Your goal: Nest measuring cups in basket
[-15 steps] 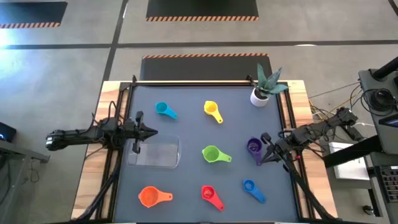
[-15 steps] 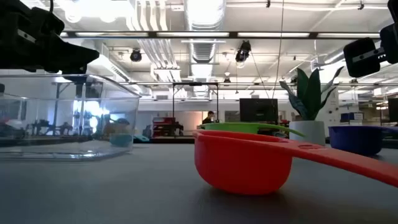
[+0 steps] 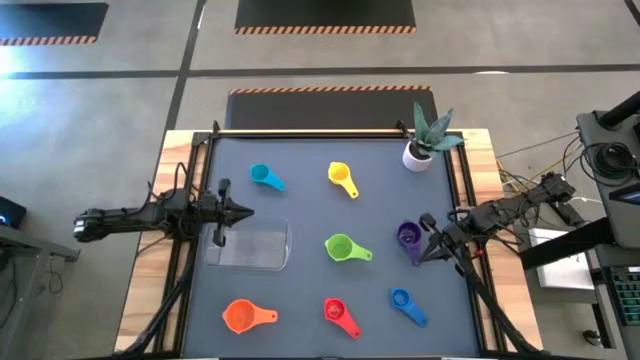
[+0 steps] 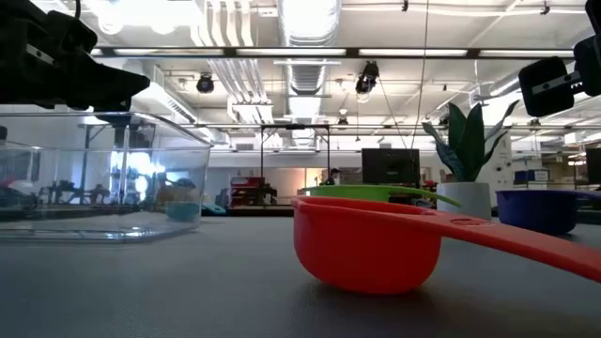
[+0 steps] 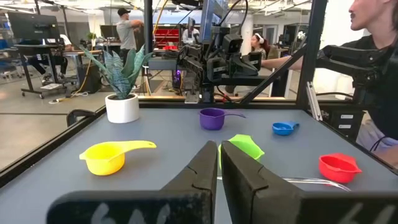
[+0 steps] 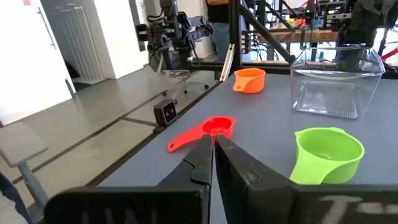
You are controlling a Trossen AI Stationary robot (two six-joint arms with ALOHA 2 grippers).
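Seven bright measuring cups (image 3: 340, 247) lie scattered around the clear basket (image 3: 250, 246); both hands pinched closed, empty.

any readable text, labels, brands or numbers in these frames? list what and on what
None readable.
Measuring cups, e.g. the red cup close in the low view: no size marks visible.
Basket: plain clear plastic, no label.
White plant pot: blank.
Monitors in the room behind: dark, nothing legible.
Orange and black striped tape on the floor: a hazard marking, no words.
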